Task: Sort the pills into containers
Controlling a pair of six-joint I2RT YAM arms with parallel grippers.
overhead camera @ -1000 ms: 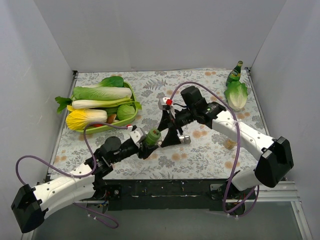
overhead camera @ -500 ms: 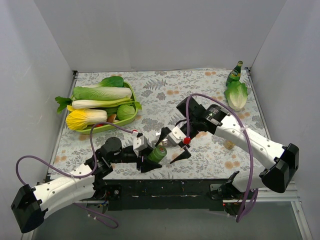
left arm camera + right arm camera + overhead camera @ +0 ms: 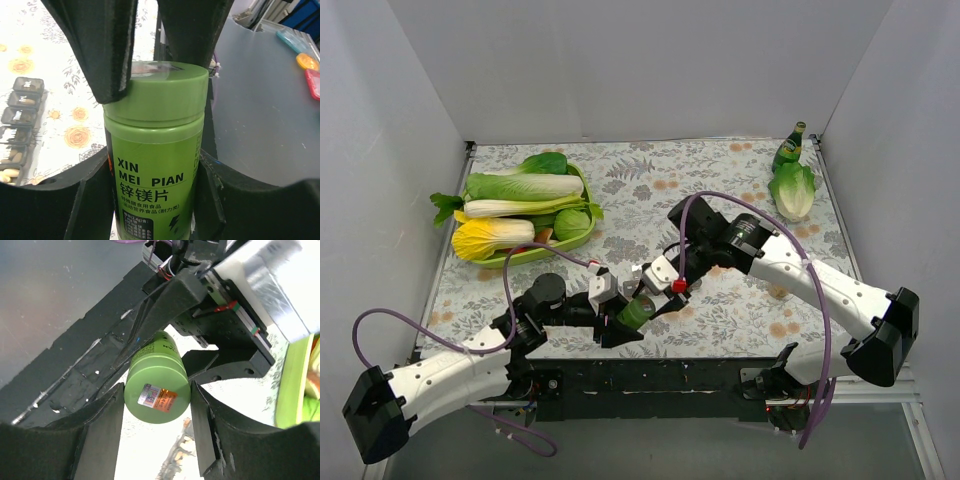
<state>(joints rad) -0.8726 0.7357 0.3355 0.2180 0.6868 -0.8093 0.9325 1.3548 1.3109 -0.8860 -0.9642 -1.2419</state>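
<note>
A green pill bottle [image 3: 636,311] labelled XIN MEI PIAN lies tilted between both arms near the table's front edge. My left gripper [image 3: 623,322] is shut on its body [image 3: 155,165]. My right gripper [image 3: 657,295] is closed round the bottle's cap [image 3: 157,390], and both its fingers [image 3: 107,55] touch the cap's sides. The grey strip of containers [image 3: 20,117] lies on the table left of the bottle in the left wrist view, with some lids open and pills inside. In the top view it is hidden under the arms.
A green tray [image 3: 582,182] of cabbages sits at the back left. A green glass bottle [image 3: 788,147] and a lettuce [image 3: 792,190] stand at the back right. A small brown item [image 3: 779,290] lies by the right arm. The black front edge [image 3: 650,375] is just below the bottle.
My left gripper carried the bottle toward the front edge. My right gripper swung over from mid-table and closed its fingers round the cap.
</note>
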